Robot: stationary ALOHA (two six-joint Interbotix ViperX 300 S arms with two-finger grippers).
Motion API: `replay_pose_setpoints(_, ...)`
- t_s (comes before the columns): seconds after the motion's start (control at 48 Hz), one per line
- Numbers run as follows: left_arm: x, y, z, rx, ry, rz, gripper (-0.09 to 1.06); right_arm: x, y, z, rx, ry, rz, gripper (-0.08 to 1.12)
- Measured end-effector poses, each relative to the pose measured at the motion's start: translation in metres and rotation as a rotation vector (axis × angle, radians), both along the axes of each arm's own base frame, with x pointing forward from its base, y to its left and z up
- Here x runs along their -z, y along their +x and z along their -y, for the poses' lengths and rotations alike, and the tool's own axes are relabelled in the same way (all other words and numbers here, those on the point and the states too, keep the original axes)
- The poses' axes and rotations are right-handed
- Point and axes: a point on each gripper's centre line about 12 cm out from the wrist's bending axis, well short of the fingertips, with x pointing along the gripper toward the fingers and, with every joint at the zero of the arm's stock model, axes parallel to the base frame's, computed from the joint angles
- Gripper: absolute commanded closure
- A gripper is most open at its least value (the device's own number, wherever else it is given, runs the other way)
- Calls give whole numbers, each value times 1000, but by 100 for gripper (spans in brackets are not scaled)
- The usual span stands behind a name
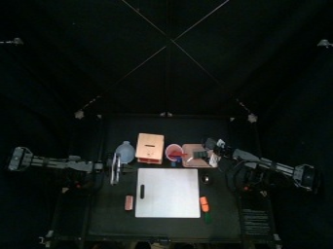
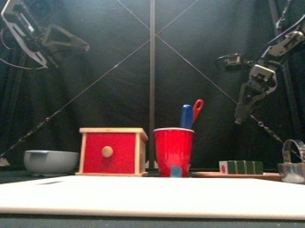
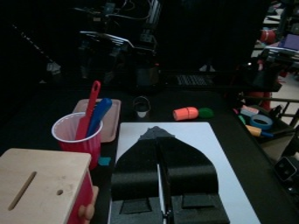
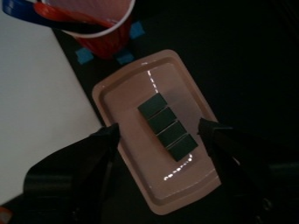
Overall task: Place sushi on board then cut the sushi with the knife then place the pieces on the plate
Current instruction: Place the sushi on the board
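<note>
With the right gripper (image 4: 159,131) wide open and empty astride the sushi roll (image 4: 163,122) of 4 blocks on the pink tray (image 4: 176,188), at the white board's (image 1: 172,193) 1 o'clock, an off-centre pinch could split the blocks, while the left gripper (image 3: 156,131) rests closed, empty, at 9 o'clock.

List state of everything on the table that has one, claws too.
sushi roll: whole, lying on the pink tray
white board: nothing on it
toy knives: upright in the red cup
drawer: closed
left claw: shut, empty, left of the white board
right claw: open, above the sushi roll
</note>
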Motion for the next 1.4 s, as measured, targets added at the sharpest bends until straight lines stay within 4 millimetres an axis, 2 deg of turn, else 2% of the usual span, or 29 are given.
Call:
replay_pose_setpoints(0.229,5,2,0,-2,0,-21,100,17,5,11,-110,-70,-205,4)
replay_pose_setpoints(0.354,7,4,-1,-6,-10,-31,100,24,10,17,-161,-79,-260,4)
replay_pose_setpoints(0.583,7,4,-2,-14,-25,-32,100,38,19,25,-245,-36,-314,4)
replay_pose_setpoints(0.958,8,4,-2,-18,-32,-34,100,67,23,48,-289,77,-344,4)
replay_pose_setpoints(1.396,12,2,-2,-22,-40,-44,100,99,29,52,-281,162,-398,4)
